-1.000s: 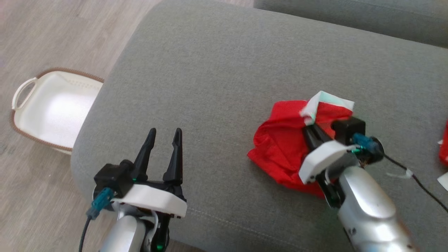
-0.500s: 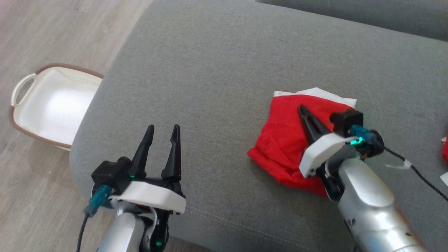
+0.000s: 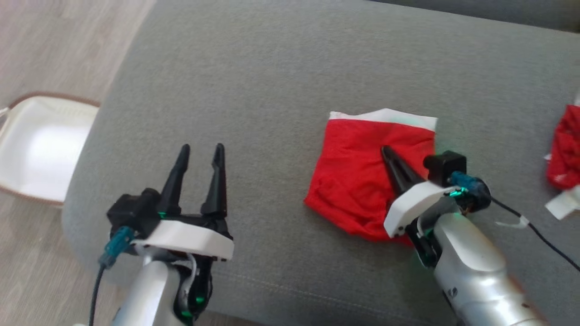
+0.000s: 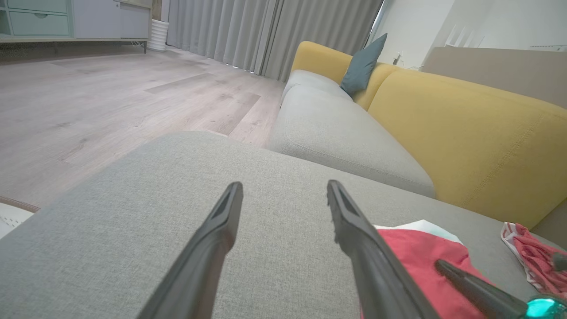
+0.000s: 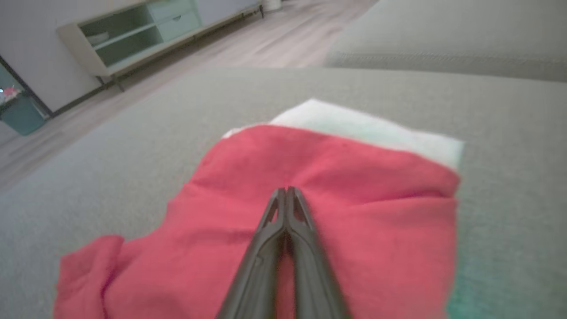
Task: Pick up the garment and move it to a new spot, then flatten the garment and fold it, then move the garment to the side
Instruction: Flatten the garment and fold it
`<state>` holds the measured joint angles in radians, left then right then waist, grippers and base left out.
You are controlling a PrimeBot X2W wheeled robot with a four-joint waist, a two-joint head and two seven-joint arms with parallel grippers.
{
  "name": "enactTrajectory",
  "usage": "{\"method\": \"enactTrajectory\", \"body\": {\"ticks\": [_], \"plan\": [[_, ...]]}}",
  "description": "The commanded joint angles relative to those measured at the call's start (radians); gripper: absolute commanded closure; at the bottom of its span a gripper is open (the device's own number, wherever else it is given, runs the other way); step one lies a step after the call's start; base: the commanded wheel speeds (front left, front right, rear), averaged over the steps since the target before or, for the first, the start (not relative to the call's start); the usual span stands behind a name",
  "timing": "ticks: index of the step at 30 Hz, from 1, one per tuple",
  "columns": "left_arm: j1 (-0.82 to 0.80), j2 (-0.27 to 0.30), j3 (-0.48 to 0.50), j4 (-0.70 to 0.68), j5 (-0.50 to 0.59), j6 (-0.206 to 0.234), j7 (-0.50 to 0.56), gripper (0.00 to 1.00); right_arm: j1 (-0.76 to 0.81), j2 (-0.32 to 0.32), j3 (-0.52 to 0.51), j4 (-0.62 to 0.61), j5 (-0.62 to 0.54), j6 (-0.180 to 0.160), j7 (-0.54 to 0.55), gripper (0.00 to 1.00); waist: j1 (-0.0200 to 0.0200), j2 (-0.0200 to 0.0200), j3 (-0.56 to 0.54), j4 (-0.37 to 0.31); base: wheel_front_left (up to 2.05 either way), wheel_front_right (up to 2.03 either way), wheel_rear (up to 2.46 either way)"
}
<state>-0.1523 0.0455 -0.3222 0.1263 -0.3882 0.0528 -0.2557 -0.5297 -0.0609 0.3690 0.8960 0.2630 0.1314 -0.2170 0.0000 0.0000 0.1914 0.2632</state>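
A: Garment location?
B: The red shorts [image 3: 358,181], white waistband [image 3: 385,117] at the far edge, are laid fairly flat on the grey sofa cushion [image 3: 253,77], right of centre in the head view.
A: Right side?
B: The right gripper [image 3: 384,150] is seen with its 2 fingers pressed together, nothing pinched between them, tips over the middle of the shorts. Contact cannot be told.
A: Left?
B: The left gripper [image 3: 202,148] is spread wide and empty over bare cushion, well apart from the shorts. A white basket [image 3: 36,149] is seen on the floor beside the cushion.
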Motion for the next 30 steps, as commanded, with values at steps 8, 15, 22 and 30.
{"method": "enactTrajectory", "body": {"ticks": [8,15,22,30], "plan": [[-0.012,0.005,0.092,-0.048,0.032,-0.01,-0.006,0.0,-0.028,0.011,-0.102,-0.16,-0.025,-0.001,-0.043,1.0,0.0,0.0,-0.087,-0.128,0.0,0.0,0.0],[0.011,0.005,0.117,-0.067,0.048,-0.013,-0.006,0.0,0.081,0.011,-0.22,-0.347,-0.113,-0.001,-0.026,1.0,0.0,0.0,-0.139,-0.199,0.0,0.0,0.0],[0.038,0.005,0.117,-0.069,0.056,-0.013,-0.006,0.0,0.259,0.011,-0.311,-0.572,-0.14,-0.001,0.031,0.0,0.0,0.0,-0.172,-0.232,0.0,0.0,0.0],[0.085,0.005,0.105,-0.059,0.064,-0.013,-0.006,0.0,0.422,0.011,-0.341,-0.687,-0.114,-0.001,0.042,0.0,0.0,0.0,-0.194,-0.242,0.0,0.0,0.0]]}}
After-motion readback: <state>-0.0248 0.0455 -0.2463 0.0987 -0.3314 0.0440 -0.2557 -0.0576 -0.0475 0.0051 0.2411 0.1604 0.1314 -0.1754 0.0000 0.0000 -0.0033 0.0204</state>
